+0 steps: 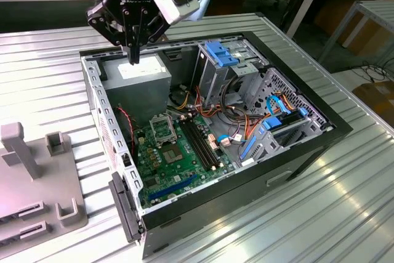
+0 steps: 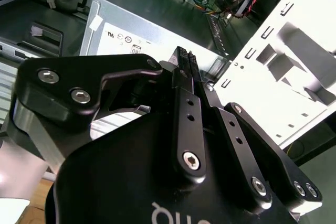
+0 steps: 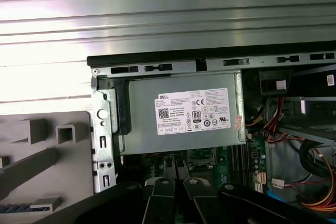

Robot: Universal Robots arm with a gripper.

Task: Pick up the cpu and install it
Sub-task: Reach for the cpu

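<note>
My gripper (image 1: 133, 60) hangs clenched, seemingly empty, over the power supply (image 1: 138, 79) at upper left, and I cannot tell where the cpu is, so seating it in the socket (image 1: 161, 129) looks not yet done.

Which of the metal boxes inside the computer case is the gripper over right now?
The grey power supply with the white label. The gripper hangs above it; the drive cage with blue clips stands toward the exterior view's right.

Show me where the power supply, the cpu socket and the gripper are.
power supply (image 3: 186, 113), first wrist view, white label.
cpu socket (image 1: 161, 130), exterior view, socket centre.
gripper (image 2: 185, 56), second wrist view, between its fingertips.
</note>
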